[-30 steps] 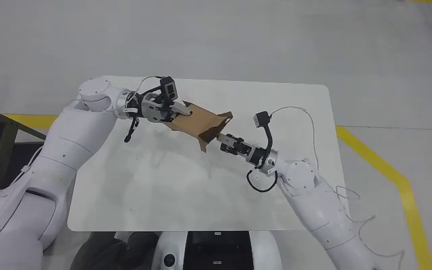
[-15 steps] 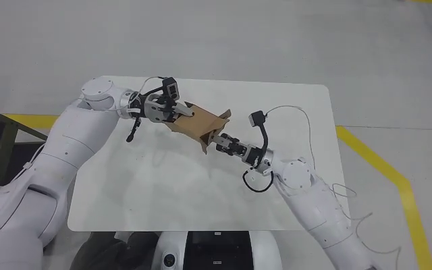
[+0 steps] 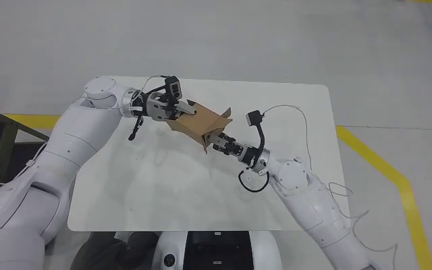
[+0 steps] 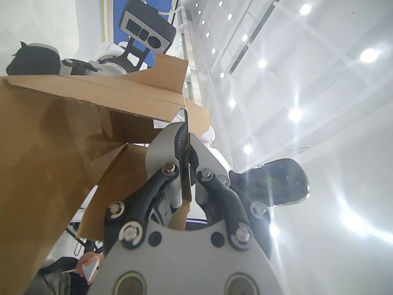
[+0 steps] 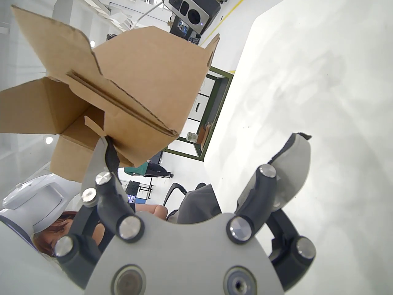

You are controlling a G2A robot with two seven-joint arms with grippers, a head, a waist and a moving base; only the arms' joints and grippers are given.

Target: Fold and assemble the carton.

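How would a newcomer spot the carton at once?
Over the white table, look toward its far middle. The carton is clamped in the left hand, the open right hand at its other end. It alone is brown cardboard, flaps splayed.

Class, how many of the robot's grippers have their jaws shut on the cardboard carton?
1. The left gripper is clamped on a flap at one end of the carton. The right gripper is at the opposite end with its jaws open, gripping nothing.

Overhead, two wrist close-ups sharing carton [image 3: 201, 122]
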